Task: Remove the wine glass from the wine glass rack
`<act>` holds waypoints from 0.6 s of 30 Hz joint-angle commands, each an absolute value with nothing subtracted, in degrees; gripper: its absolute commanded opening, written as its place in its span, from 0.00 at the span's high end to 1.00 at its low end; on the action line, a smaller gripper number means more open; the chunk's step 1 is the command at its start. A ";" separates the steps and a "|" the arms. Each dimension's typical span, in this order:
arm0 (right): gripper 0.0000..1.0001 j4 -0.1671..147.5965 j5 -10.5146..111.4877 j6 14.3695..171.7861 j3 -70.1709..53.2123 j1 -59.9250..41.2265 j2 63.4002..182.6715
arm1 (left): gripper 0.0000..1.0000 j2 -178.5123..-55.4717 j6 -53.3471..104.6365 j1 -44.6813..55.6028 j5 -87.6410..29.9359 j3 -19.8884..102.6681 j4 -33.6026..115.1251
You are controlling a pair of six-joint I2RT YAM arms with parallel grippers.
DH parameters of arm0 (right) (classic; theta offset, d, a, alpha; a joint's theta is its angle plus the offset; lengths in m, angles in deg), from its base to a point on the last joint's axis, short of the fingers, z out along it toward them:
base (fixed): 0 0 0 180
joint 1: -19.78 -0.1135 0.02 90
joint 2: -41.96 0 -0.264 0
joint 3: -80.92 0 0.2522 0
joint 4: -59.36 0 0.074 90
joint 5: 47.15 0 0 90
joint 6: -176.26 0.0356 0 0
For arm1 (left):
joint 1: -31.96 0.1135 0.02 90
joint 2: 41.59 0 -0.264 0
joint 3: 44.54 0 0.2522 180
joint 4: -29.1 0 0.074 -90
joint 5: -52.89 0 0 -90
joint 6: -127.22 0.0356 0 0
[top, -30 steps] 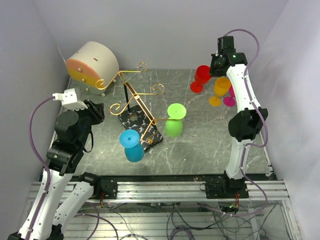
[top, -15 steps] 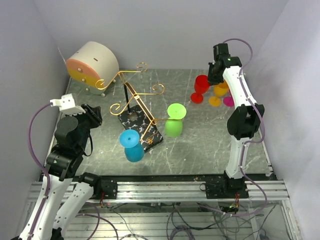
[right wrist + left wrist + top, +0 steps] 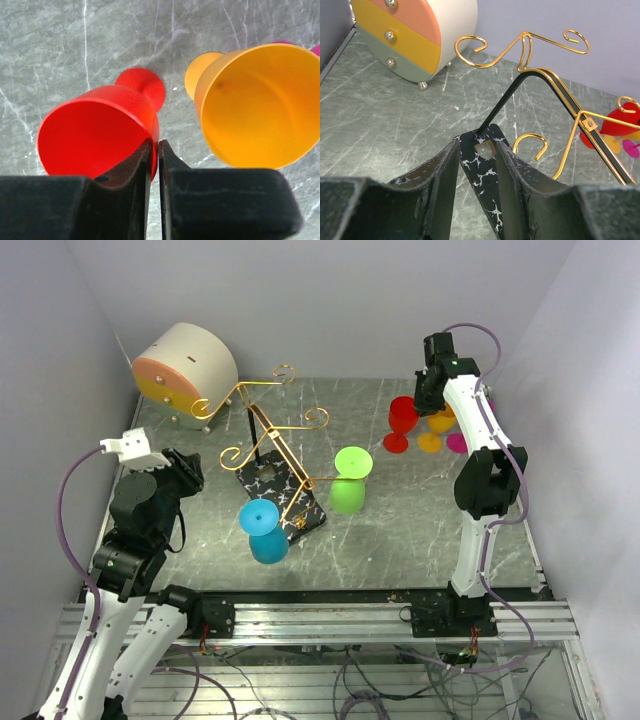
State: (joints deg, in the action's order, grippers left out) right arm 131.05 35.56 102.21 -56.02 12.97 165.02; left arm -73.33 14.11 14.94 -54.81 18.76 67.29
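The wine glass rack (image 3: 268, 432) stands mid-table, gold wire arms on a black post and a black veined base (image 3: 285, 498). A green glass (image 3: 349, 482) and a blue glass (image 3: 265, 530) hang upside down on its near arms. My right gripper (image 3: 427, 400) is shut on the rim of a red wine glass (image 3: 403, 418) at the back right, apart from the rack. The right wrist view shows its fingertips (image 3: 154, 150) pinching the red rim (image 3: 95, 131), foot down at the table. My left gripper (image 3: 477, 150) is open and empty, facing the rack base (image 3: 487, 170).
An orange glass (image 3: 441, 420) and a magenta glass (image 3: 459, 441) stand just right of the red one; the orange one (image 3: 250, 105) is close to my right fingers. A round beige drum with drawers (image 3: 185, 365) sits back left. Walls enclose the table.
My right gripper has carried the red glass down and slightly nearer, beside the orange glass. My left arm drew back a little toward the near left.
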 commanded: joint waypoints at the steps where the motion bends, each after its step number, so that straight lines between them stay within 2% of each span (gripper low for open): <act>1: 0.89 128.59 35.29 102.06 -55.14 13.28 163.85 | 0.54 -73.22 14.30 15.17 -55.74 18.50 67.23; 4: 0.80 128.18 34.72 102.62 -54.98 13.30 162.56 | 0.54 -73.36 14.21 15.16 -55.92 18.59 67.29; 12: 0.69 126.06 35.80 104.03 -52.97 13.19 152.57 | 0.54 -73.58 14.13 15.17 -56.42 18.62 67.84; 15: 0.63 122.24 44.05 105.56 -48.45 13.20 145.82 | 0.54 -73.49 14.11 15.18 -56.62 18.53 67.85; 18: 0.61 113.82 58.85 109.59 -36.72 13.19 136.51 | 0.54 -73.61 13.96 15.17 -56.82 18.58 67.92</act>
State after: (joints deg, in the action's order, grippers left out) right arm 123.97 42.00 104.77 -46.77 12.97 147.27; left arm -73.57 14.09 14.94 -55.11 18.76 68.27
